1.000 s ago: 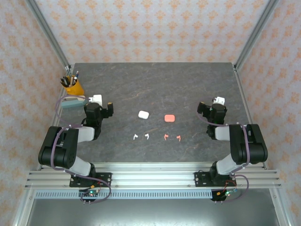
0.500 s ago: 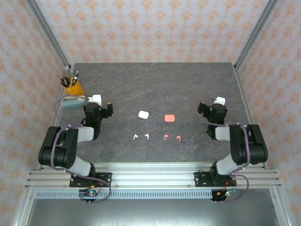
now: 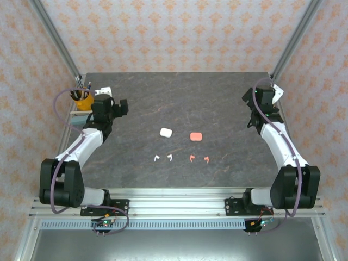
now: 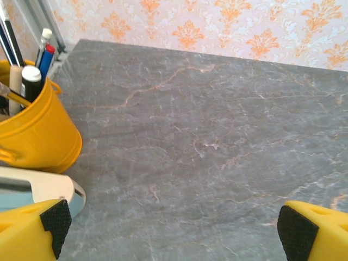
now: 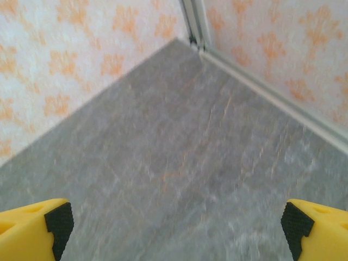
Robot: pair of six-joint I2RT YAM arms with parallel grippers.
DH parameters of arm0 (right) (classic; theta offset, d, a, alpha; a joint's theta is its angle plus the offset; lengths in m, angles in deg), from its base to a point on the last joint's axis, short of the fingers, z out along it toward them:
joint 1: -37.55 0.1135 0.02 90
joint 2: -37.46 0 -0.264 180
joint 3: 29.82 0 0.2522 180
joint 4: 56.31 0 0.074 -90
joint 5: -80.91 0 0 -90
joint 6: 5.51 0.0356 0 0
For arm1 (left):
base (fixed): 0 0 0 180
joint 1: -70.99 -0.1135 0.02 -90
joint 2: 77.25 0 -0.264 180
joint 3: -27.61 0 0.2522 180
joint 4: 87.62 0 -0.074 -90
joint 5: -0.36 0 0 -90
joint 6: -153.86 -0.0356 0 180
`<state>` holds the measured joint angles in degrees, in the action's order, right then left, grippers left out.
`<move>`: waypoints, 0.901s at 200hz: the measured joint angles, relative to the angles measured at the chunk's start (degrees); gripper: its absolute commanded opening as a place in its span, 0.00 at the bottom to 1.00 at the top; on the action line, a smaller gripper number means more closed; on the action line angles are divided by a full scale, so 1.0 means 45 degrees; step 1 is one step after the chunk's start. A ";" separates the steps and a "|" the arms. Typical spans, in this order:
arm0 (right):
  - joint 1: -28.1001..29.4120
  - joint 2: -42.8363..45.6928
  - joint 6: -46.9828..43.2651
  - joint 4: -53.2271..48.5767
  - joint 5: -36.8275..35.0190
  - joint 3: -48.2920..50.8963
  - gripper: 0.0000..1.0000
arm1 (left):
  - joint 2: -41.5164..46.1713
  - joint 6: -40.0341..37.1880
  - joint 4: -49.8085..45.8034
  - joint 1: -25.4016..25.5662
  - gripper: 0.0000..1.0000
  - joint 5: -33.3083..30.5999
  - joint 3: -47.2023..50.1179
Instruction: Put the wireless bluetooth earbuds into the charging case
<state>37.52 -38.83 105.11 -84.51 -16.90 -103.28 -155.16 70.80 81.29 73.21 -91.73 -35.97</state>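
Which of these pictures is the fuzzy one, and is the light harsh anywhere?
Right wrist view: soft all over, the table's veins and the wallpaper smeared. Left wrist view: crisp, the yellow pen cup and stone veins sharp. Top external view: even, soft light, no glare, faint shadows only; the earbuds are tiny specks.

Bright, even overhead light is falling on the table (image 3: pixel 179 98); the earbuds (image 3: pixel 169 157) are casting hardly any shadow. The right wrist view is blurring throughout. In the left wrist view, the cup (image 4: pixel 32 136) at 9 o'clock is throwing a faint, soft shadow.
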 measured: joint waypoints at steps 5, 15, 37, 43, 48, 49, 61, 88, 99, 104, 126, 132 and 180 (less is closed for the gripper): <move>0.0015 -0.0068 0.0078 -0.0398 0.0287 -0.0097 0.96 | 0.0010 0.0204 -0.0335 0.0039 1.00 0.0044 -0.0170; 0.0112 -0.0238 0.0228 -0.1166 0.0899 -0.0248 0.93 | 0.0010 0.0680 -0.1005 0.0131 1.00 0.0097 -0.0481; 0.0772 -0.0821 0.0423 -0.2720 0.2108 -0.0714 0.88 | -0.0005 0.1817 -0.2438 0.0262 1.00 0.0588 -0.1093; 0.1059 -0.1020 0.0476 -0.3079 0.2361 -0.0889 0.88 | -0.0029 0.2108 -0.2759 0.0262 1.00 0.0787 -0.1243; 0.1384 -0.1234 0.0495 -0.3395 0.2589 -0.1069 0.87 | -0.0058 0.2385 -0.3011 0.0272 1.00 0.0962 -0.1370; 0.1418 -0.1258 0.0510 -0.3439 0.2628 -0.1093 0.87 | -0.0058 0.2424 -0.3036 0.0272 1.00 0.0981 -0.1384; 0.2181 -0.1778 0.0573 -0.4051 0.3041 -0.1530 0.86 | -0.0126 0.3079 -0.3405 0.0340 1.00 0.1370 -0.1530; 0.3920 -0.3177 0.0714 -0.5270 0.3419 -0.2599 0.86 | -0.0330 0.4571 -0.3963 0.0777 1.00 0.2069 -0.1530; 0.4575 -0.3857 0.0767 -0.5746 0.3405 -0.3104 0.86 | -0.0403 0.5149 -0.4090 0.1064 1.00 0.2268 -0.1520; 0.4847 -0.4138 0.0792 -0.5940 0.3390 -0.3332 0.86 | -0.0442 0.5377 -0.4129 0.1190 1.00 0.2346 -0.1515; 0.5858 -0.5430 0.0903 -0.6645 0.3327 -0.4201 0.87 | -0.0627 0.6368 -0.4245 0.1744 1.00 0.2667 -0.1515; 0.6067 -0.5727 0.0937 -0.6805 0.3298 -0.4381 0.87 | -0.0670 0.6586 -0.4269 0.1865 1.00 0.2715 -0.1515; 0.7062 -0.7563 0.1200 -0.7713 0.3041 -0.5119 0.87 | -0.0840 0.7859 -0.4303 0.2773 1.00 0.2807 -0.1491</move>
<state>69.30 -72.86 110.51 -119.22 -3.22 -126.32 -158.94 106.17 61.93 85.69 -79.10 -42.68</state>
